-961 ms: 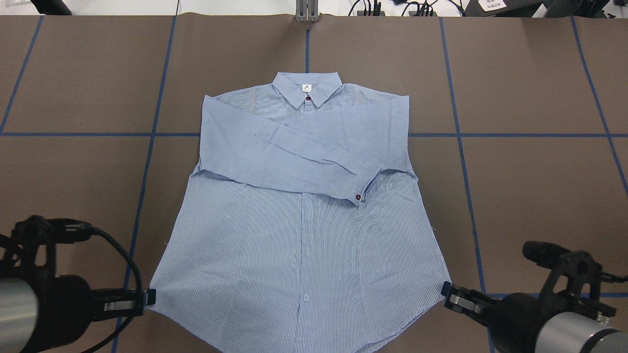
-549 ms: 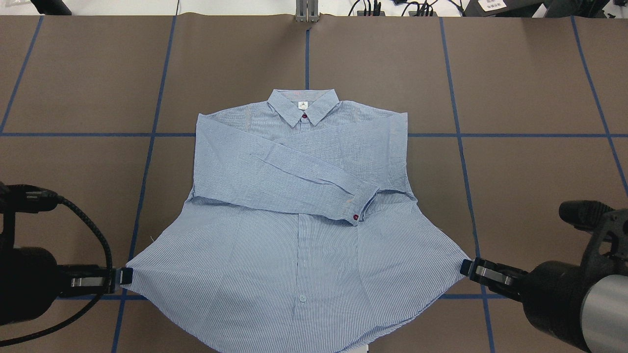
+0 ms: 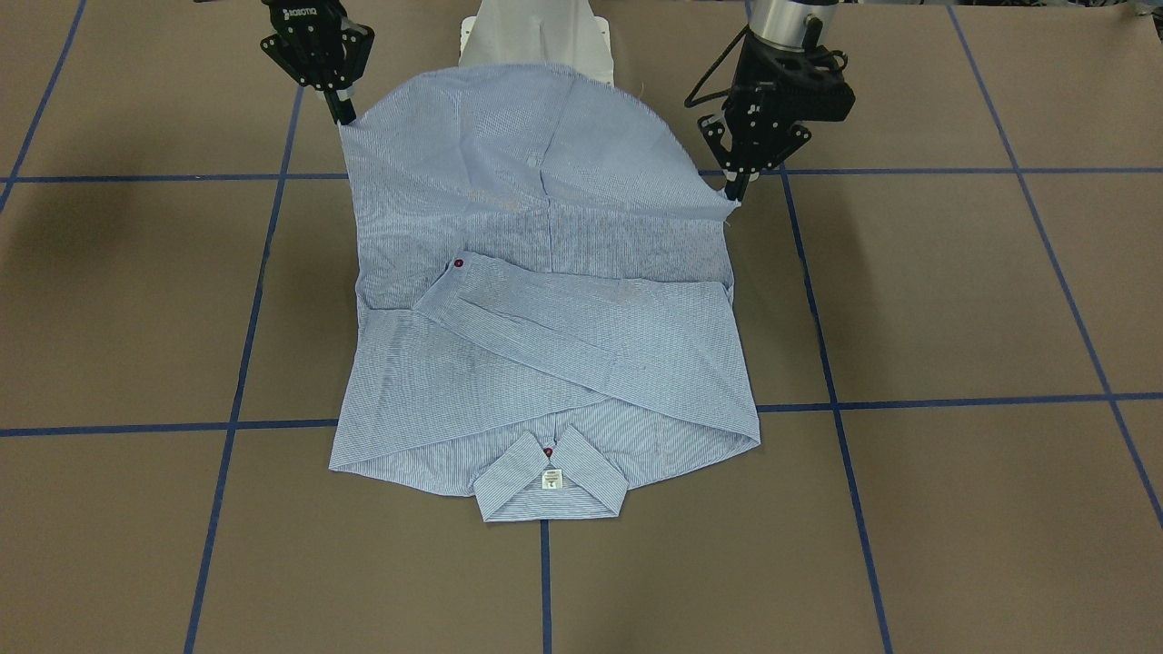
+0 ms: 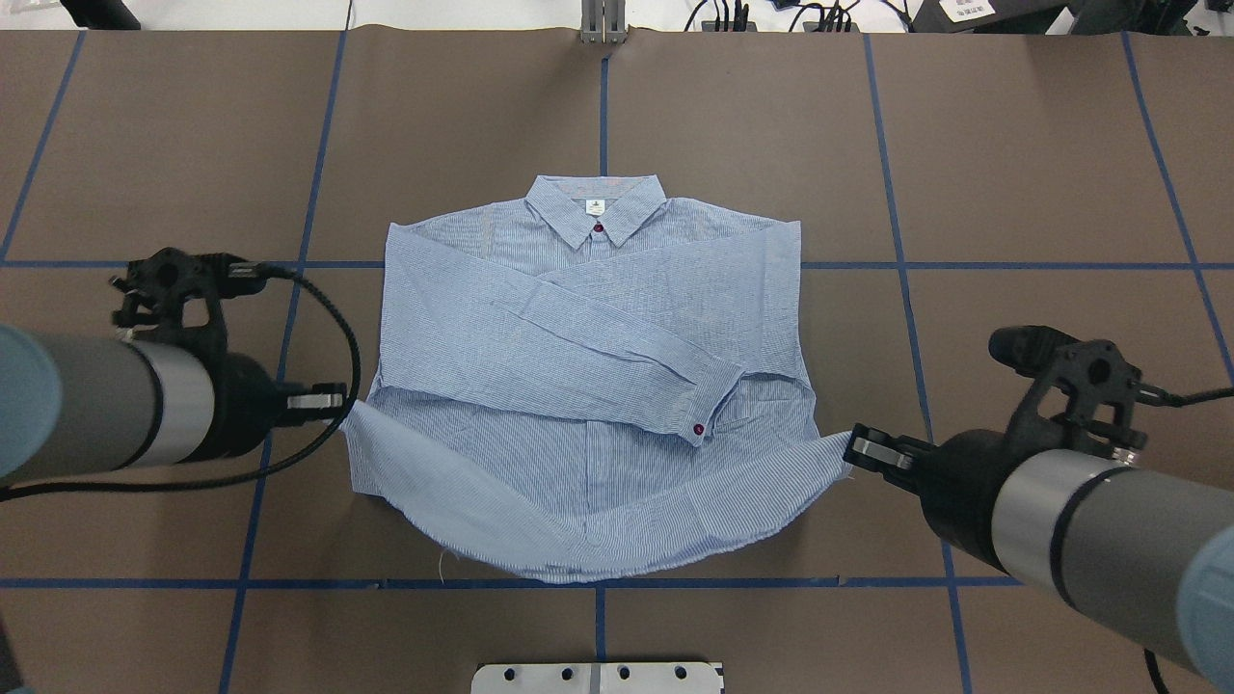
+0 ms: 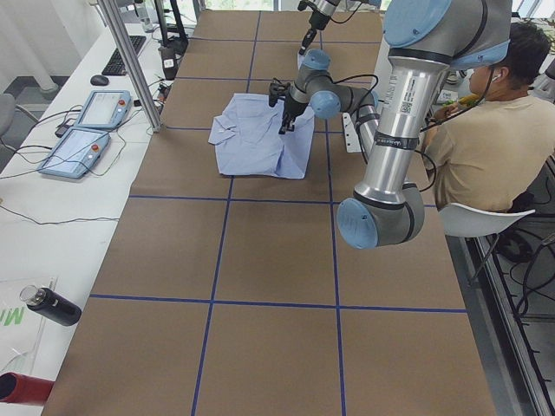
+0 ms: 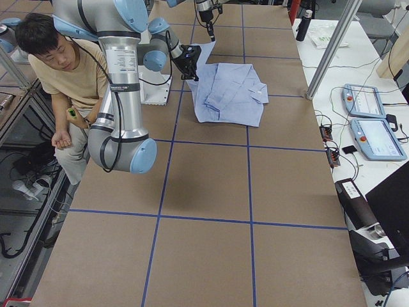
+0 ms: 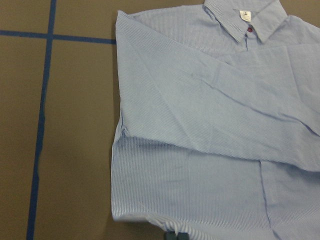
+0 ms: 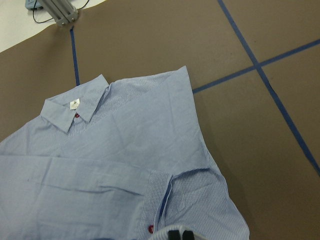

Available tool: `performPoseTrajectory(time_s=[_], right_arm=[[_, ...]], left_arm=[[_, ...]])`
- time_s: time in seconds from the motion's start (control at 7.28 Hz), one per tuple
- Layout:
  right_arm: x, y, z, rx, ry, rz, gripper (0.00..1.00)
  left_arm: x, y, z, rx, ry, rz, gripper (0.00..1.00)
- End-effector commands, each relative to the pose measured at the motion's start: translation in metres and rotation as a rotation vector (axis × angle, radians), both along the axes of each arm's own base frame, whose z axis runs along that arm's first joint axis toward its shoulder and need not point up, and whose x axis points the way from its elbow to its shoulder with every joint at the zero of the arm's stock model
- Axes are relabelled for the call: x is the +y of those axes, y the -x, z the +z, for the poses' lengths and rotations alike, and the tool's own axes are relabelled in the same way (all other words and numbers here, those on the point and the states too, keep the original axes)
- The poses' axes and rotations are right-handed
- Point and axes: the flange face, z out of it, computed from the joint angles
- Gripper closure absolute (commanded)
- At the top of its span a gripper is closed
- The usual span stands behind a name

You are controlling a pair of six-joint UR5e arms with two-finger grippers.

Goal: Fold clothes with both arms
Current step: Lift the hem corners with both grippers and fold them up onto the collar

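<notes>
Pinching opposite corners, L/R jaws hold hem of shirt raised btwn them.

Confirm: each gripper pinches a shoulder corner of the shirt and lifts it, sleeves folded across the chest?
Not the shoulders. The left gripper and right gripper pinch the hem corners of the shirt and lift them, sleeves folded across the chest, as the overhead exterior view shows.

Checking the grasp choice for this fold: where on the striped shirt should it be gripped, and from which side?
At the two hem corners, each from its own outer side, as the left gripper and right gripper pinch the shirt now. The hem is the free edge near the robot; the sleeves lie crossed over the chest.
</notes>
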Motion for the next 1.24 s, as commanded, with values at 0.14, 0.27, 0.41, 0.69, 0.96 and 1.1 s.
performPoseTrajectory(time_s=[0.14,0.27,0.41,0.69,0.96,1.1], right_arm=[[-0.061,0.002,-0.010,0.032,-0.029,0.092,1.00],[-0.095,0.041,-0.008,0.071,-0.017,0.115,1.00],[-0.118,0.060,0.004,0.137,-0.018,0.114,1.00],[-0.152,0.094,0.046,0.174,-0.027,0.117,1.00],[-0.180,0.108,0.080,0.208,-0.050,0.112,1.00],[-0.188,0.106,0.088,0.231,-0.049,0.110,1.00]], left_arm=[[-0.047,0.022,-0.006,-0.025,-0.036,-0.087,1.00],[-0.070,0.001,0.004,-0.068,-0.026,-0.112,1.00],[-0.098,-0.030,0.008,-0.104,-0.026,-0.135,1.00],[-0.135,-0.076,0.064,-0.107,-0.043,-0.154,1.00],[-0.167,-0.111,0.101,-0.154,-0.058,-0.188,1.00],[-0.171,-0.118,0.115,-0.168,-0.056,-0.183,1.00]])
